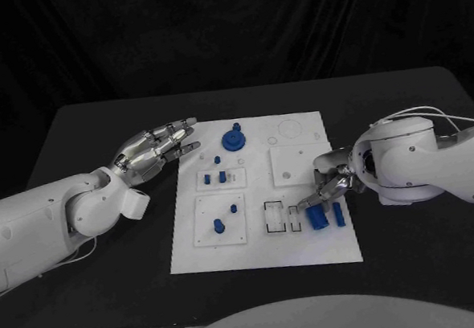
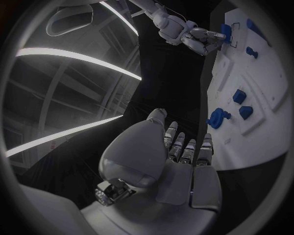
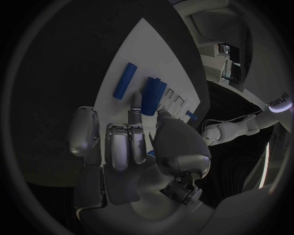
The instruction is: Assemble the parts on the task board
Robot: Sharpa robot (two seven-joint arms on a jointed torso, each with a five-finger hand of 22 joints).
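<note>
1. Several blue parts already seated on the task board: a round knobbed part at the far end, small pegs on the plate below it, two more pieces on the near left plate. Judged roughly midway.
2. Two loose pieces at the board's near right corner: a ridged cylinder and a long bar just beside it, both lying flat. Empty slots next to them, so probably work left there.
3. Right hand over that corner, fingers reaching toward the ridged cylinder; whether touching or pinching it, or neither, cannot tell.
4. Left hand off the board's far left edge, above the surface, fingers spread and holding nothing.
5. Right wrist view: fingertip above the cylinder's end and the long bar lying apart, closer than from the head.
6. Left wrist view: bare palm of the left hand, with the right hand seen across the board.
</note>
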